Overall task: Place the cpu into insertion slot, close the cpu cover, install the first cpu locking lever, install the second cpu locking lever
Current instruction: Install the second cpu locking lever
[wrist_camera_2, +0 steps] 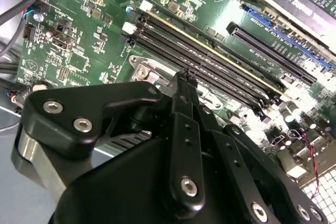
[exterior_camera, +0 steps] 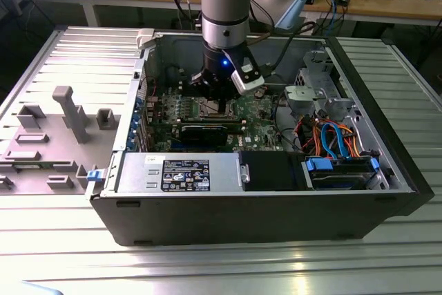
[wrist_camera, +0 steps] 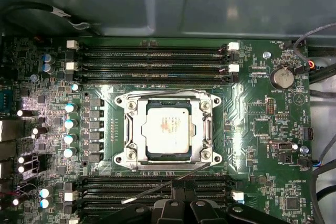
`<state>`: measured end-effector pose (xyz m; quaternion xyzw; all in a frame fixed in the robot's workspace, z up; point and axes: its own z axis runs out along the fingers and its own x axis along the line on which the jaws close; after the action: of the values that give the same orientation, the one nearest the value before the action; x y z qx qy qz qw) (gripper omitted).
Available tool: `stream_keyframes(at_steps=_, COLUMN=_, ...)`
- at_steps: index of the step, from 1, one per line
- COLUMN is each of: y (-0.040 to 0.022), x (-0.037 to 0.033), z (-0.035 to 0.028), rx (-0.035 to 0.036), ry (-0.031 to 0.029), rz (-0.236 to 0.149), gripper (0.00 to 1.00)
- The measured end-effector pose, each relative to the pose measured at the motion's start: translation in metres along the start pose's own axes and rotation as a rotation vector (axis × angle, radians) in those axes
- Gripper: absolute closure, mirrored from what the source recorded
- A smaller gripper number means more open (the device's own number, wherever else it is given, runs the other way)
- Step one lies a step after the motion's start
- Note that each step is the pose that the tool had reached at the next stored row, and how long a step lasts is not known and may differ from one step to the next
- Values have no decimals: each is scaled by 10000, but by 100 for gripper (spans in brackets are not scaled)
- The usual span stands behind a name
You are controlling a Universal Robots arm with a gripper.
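The cpu [wrist_camera: 167, 128] lies flat, silver top up, in the insertion slot [wrist_camera: 167, 156] of the green motherboard. The cpu cover [wrist_camera: 206, 129] is down around it as a silver frame. One thin wire locking lever [wrist_camera: 168, 92] runs along one side of the frame. A second lever [wrist_camera: 149, 192] sticks out loose at a slant across the memory slots. My gripper [wrist_camera: 181, 199] is shut with nothing between its black fingers [wrist_camera_2: 186, 145], its tip [wrist_camera_2: 184, 80] right at that loose lever beside the socket. In the exterior view the gripper [exterior_camera: 214, 93] hangs low over the socket inside the case.
Long black memory slots [wrist_camera: 152, 59] flank the socket on two sides. A row of capacitors [wrist_camera: 69, 124] stands beside it. A black card [exterior_camera: 207, 132], a power supply [exterior_camera: 179, 170] and coloured cables [exterior_camera: 331, 136] crowd the open computer case [exterior_camera: 262, 219]. A grey fixture [exterior_camera: 69, 115] stands at the exterior view's left.
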<state>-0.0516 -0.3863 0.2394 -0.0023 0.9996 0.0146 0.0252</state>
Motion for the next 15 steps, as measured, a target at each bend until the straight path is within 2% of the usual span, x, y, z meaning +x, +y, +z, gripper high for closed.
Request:
stream_keyframes(at_steps=13, y=0, x=5, z=0, rx=0, ry=0, rz=0, gripper=89)
stream_keyframes(at_steps=15, y=0, x=5, z=-1, rx=1, ry=16, rz=2, gripper=89)
